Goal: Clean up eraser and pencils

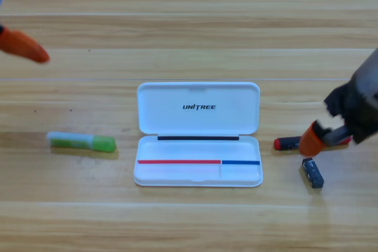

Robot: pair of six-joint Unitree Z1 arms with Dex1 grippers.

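Note:
The black pencil with red ends [287, 143] lies right of the white case [198, 95], most of its length hidden under my right gripper [319, 137]. That gripper points down at it, with one orange jaw showing over the stick. Just below it, the small dark eraser [313, 172] rests on the table, apart from the gripper. The green-capped glue stick [81, 141] lies left of the case. My left gripper [54, 20] is moving at the top left corner, open and empty.
The white case lies open in the middle of the table, lid folded back, its tray [177, 174] facing up. The wooden table [195, 222] runs to every edge of the view.

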